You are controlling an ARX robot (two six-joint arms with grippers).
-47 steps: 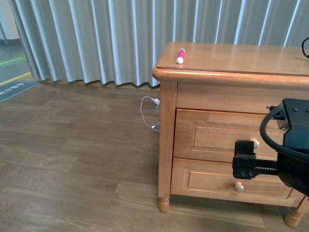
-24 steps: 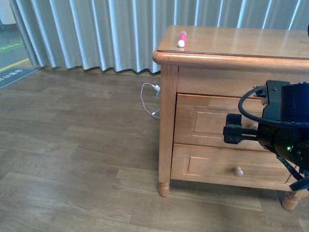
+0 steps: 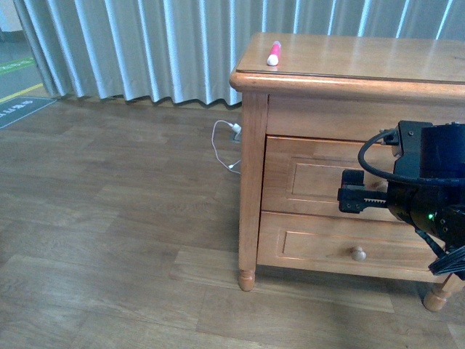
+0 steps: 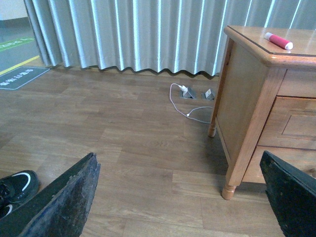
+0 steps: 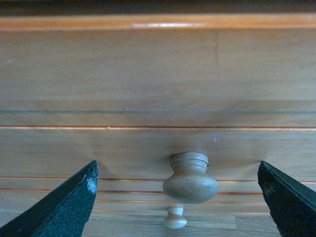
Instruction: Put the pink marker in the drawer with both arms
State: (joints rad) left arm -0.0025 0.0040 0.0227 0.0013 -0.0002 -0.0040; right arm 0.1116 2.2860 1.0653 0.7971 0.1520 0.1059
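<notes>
The only lettering present is a line of white characters on the grey floor sign (image 4: 23, 77) near the curtain (image 4: 148, 34), possibly non-Latin script, too small and oblique to be read.

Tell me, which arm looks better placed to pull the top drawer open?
The right: the right gripper, open, faces the knob of the drawer head-on; the left gripper looks over floor, beside the cabinet.

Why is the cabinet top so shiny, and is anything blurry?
Front view: the cabinet top reflects the pale curtain as soft glare. Right wrist view: a bright streak runs along the cabinet's edge; the drawer knob looks sharp, nothing badly blurred.
</notes>
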